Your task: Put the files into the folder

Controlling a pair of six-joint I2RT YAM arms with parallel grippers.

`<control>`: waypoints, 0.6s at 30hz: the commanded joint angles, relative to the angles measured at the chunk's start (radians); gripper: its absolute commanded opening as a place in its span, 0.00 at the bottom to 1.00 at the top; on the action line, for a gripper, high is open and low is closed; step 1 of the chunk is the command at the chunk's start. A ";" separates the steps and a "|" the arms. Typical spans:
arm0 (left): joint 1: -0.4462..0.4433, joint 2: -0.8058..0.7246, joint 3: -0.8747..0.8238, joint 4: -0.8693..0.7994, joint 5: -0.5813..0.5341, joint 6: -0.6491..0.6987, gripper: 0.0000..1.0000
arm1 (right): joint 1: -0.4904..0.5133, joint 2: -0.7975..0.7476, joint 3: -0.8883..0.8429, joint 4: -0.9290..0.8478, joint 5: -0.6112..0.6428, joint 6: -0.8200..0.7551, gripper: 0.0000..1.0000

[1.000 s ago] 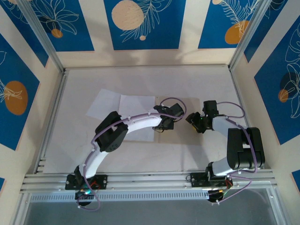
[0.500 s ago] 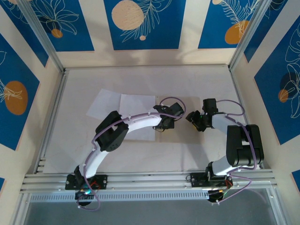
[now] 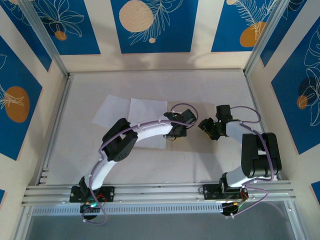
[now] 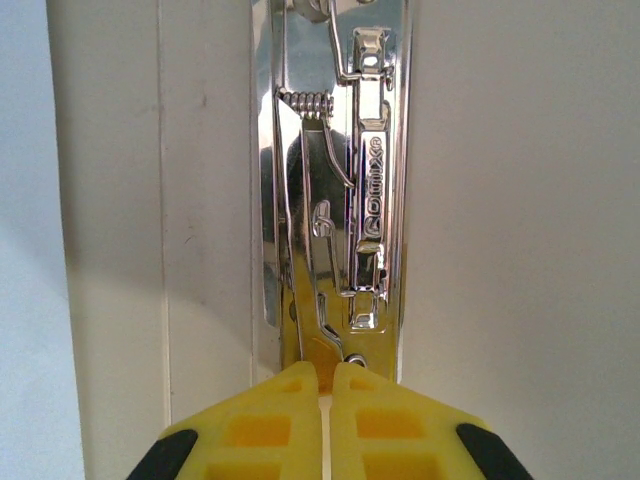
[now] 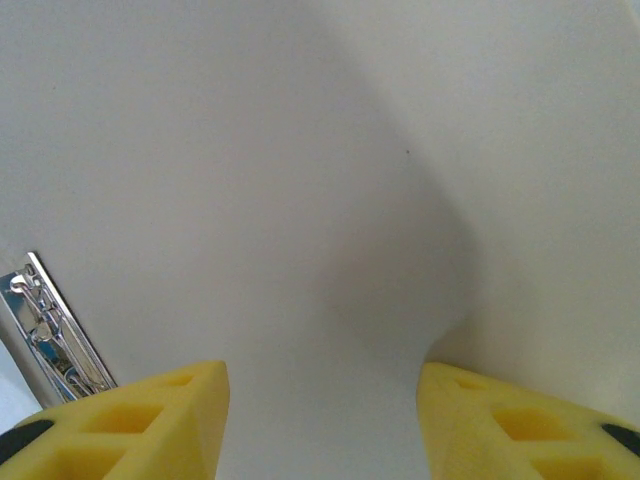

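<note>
We see the folder [image 4: 500,250] lying open, pale inside facing up, w/ its metal clip [image 4: 335,200] running along the spine fold. In the top view we can't make out the folder's outline against the light table [image 3: 160,85].

Left gripper [image 4: 322,375] sits right at the clip's near end, yellow fingers pressed together w/ just a thin slit between them. The clip's lower tip runs down toward that slit, but we can't tell if it's actually pinched. From above, the left gripper [image 3: 174,134] is mid-table.

Right gripper [image 5: 320,385] hovers over the folder's bare inside w/ fingers spread wide and nothing between them. The clip [image 5: 50,330] shows at its lower left. In the top view, the right gripper [image 3: 205,125] is just beside the left one, tips facing each other but apart.

The files are two white sheets left of both grippers: a tilted sheet [image 3: 109,112] and a straight sheet [image 3: 147,117] overlapping its right edge. The left arm [image 3: 145,132] crosses over the straight sheet's near part. We can't tell whether either sheet lies on the folder's open flap. Neither is under the clip.
</note>
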 commanded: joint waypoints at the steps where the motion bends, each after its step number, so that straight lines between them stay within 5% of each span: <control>1: -0.014 0.025 -0.017 0.029 0.105 -0.011 0.07 | 0.013 0.021 0.012 -0.043 -0.026 -0.011 0.54; 18: 0.006 -0.049 0.033 -0.074 0.006 0.040 0.09 | 0.013 0.016 0.007 -0.042 -0.029 -0.014 0.54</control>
